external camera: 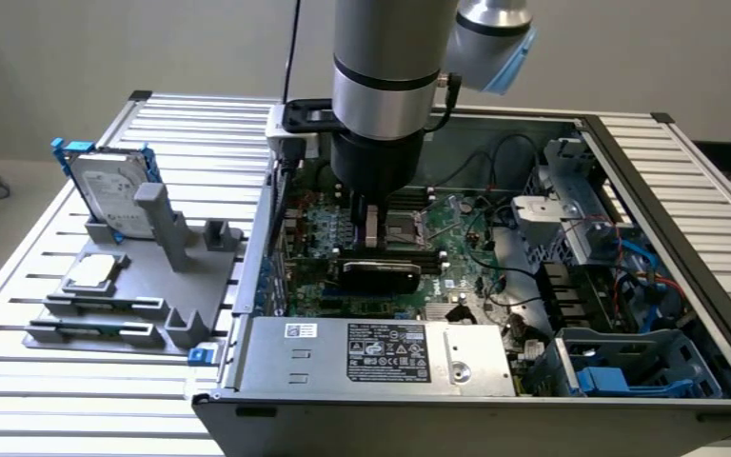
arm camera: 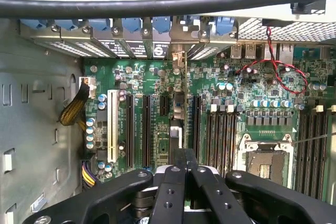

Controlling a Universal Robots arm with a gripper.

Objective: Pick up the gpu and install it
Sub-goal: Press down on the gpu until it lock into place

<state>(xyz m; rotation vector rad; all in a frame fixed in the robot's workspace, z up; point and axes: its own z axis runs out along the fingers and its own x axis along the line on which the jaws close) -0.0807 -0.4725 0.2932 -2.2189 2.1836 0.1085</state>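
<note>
Pressing straight down with the graphics card [external camera: 379, 275] kept upright over its slot seemed to us the careful way. Exterior view: the arm [external camera: 385, 86] stood vertical inside the computer case [external camera: 670, 219], hand [external camera: 372, 246] closed at the card's upper edge. Wrist view: we saw the hand [arm camera: 185, 174] shut above the edge-on graphics card [arm camera: 176, 129], low over the green board [arm camera: 157, 77]; pinching or merely touching, we couldn't tell.

The arm [external camera: 385, 67] is a thick silver-grey tube ringed by a black band, with a pale blue cap [external camera: 512, 65] on the joint beside it and a thin black cable [external camera: 294, 48] running alongside. Its black claw [arm camera: 181, 157] is built of flat linkage bars dotted with round screw holes.
</note>
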